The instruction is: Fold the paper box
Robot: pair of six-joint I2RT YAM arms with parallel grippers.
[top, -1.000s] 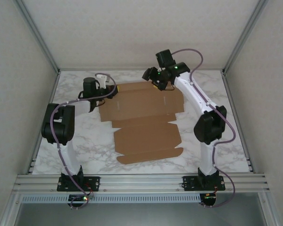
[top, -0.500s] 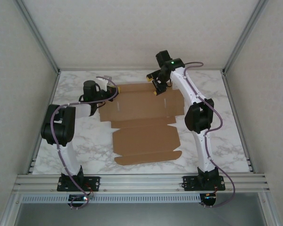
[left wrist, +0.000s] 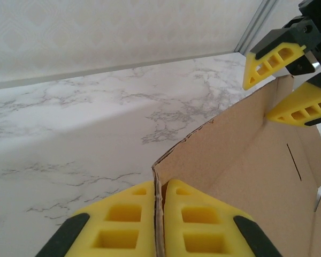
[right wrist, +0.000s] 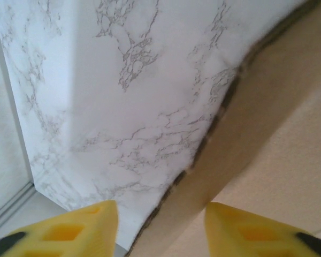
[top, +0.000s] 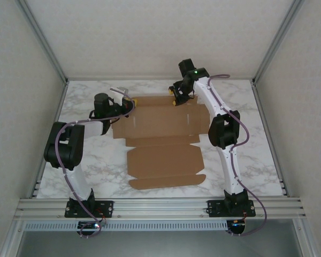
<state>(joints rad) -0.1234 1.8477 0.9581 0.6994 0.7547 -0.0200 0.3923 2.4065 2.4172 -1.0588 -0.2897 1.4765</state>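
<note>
The paper box (top: 163, 140) is a brown die-cut cardboard sheet lying mostly flat on the marble table, with its far flap tilted up. My left gripper (top: 126, 105) is shut on the far-left corner of that flap. In the left wrist view its yellow fingers (left wrist: 123, 225) pinch the cardboard edge (left wrist: 159, 203), and the panel (left wrist: 246, 155) rises to the right. My right gripper (top: 176, 100) stands over the far edge, open. In the right wrist view the gripper (right wrist: 160, 233) straddles the flap's rim (right wrist: 219, 139), and neither pad touches it.
The marble table (top: 91, 160) has bare room left and right of the sheet. Aluminium frame posts and pale walls close in the back and sides. The right arm's yellow fingertips (left wrist: 270, 56) show at the upper right of the left wrist view.
The right gripper has moved down onto the far flap, and its jaws have narrowed. The right elbow has moved inward. The left gripper keeps its hold, nearly still.
</note>
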